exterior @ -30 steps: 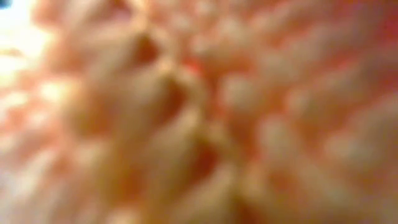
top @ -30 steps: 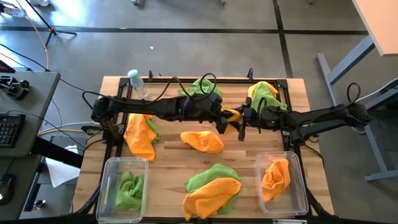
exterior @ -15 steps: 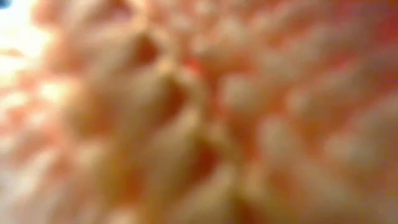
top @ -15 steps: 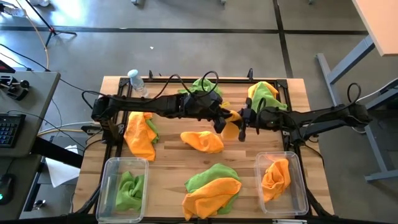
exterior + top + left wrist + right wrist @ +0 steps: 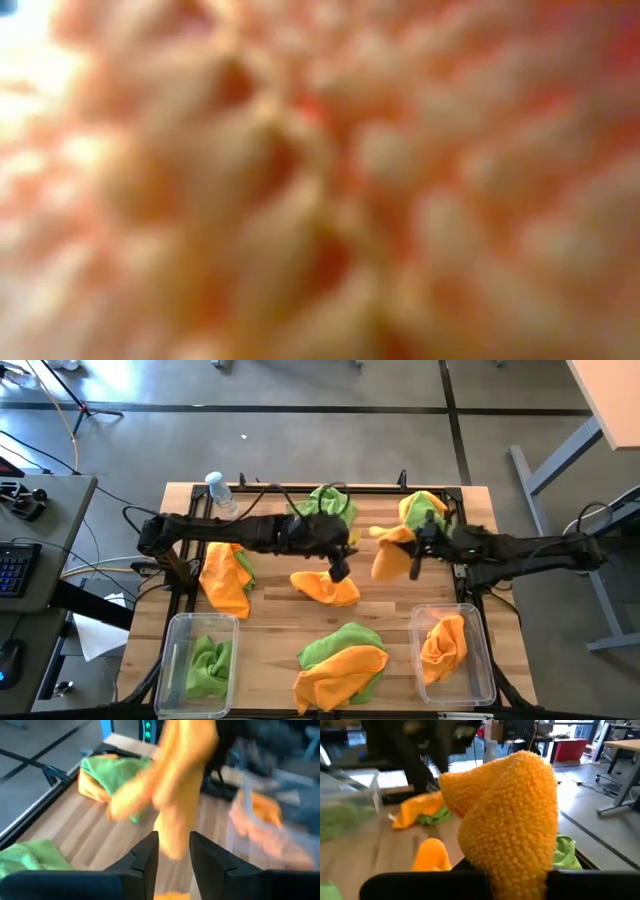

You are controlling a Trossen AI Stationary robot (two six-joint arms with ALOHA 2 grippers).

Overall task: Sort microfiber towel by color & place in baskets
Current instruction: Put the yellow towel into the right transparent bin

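Note:
An orange microfiber towel (image 5: pixel 388 557) hangs over the table's middle with my right gripper (image 5: pixel 413 550) shut on it; it fills the right wrist view (image 5: pixel 510 815). My left gripper (image 5: pixel 340 567) stands just left of it, open, its fingers (image 5: pixel 145 857) apart with the hanging towel (image 5: pixel 175 795) beyond them. Another orange towel (image 5: pixel 326 588) lies on the table under the left gripper. The left basket (image 5: pixel 176 678) holds a green towel (image 5: pixel 207 663). An orange towel (image 5: pixel 443 645) lies in the right basket (image 5: pixel 484 665). My right gripper holds the orange towel by a bunched part at its right end (image 5: pixel 402 540), coming level from the table's right side. The towel itself hides the fingertips in the right wrist view. The cloth hangs slack below and left of the fingers, its lower end (image 5: pixel 170 847) above the wood.
Mixed orange and green towels lie at the left (image 5: pixel 225 575), the near middle (image 5: pixel 340 663) and the far right (image 5: pixel 425 510); a green one (image 5: pixel 325 500) is at the far edge. A water bottle (image 5: pixel 220 492) stands far left. An orange towel (image 5: pixel 320 180) blocks the low view.
My right gripper has shut on the orange towel and drawn it toward the table's right edge. My left gripper has opened, let go of that towel and backed off toward the left and near side. The towel now hangs from the right gripper alone.

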